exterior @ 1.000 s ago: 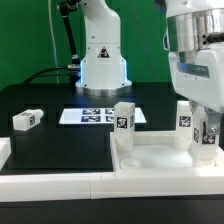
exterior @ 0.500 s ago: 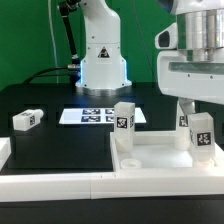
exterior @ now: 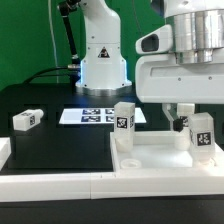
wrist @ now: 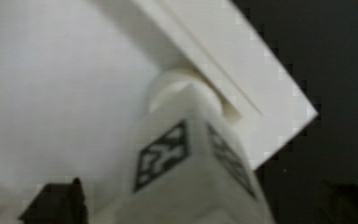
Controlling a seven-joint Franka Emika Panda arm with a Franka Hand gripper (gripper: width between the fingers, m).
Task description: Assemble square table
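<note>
The white square table top [exterior: 160,158] lies at the front on the exterior view's right, raised rim up. A tagged white leg [exterior: 123,118] stands at its back left corner. A second leg [exterior: 203,131] stands at the back right. A third tagged leg [exterior: 27,120] lies loose on the black table at the left. My gripper [exterior: 195,112] hangs just above the right leg, open, holding nothing. In the wrist view that leg [wrist: 190,150] rises from the top's corner [wrist: 69,80] between my dark fingertips [wrist: 59,202], clear of both.
The marker board [exterior: 92,115] lies flat behind the table top, before the arm's white base [exterior: 101,62]. White border bars run along the front edge [exterior: 50,186] and at the left [exterior: 4,150]. Something tagged [exterior: 181,122] shows half hidden behind my gripper.
My gripper has let go of the right leg and opened wide. The leg stays standing in the table top's corner.
</note>
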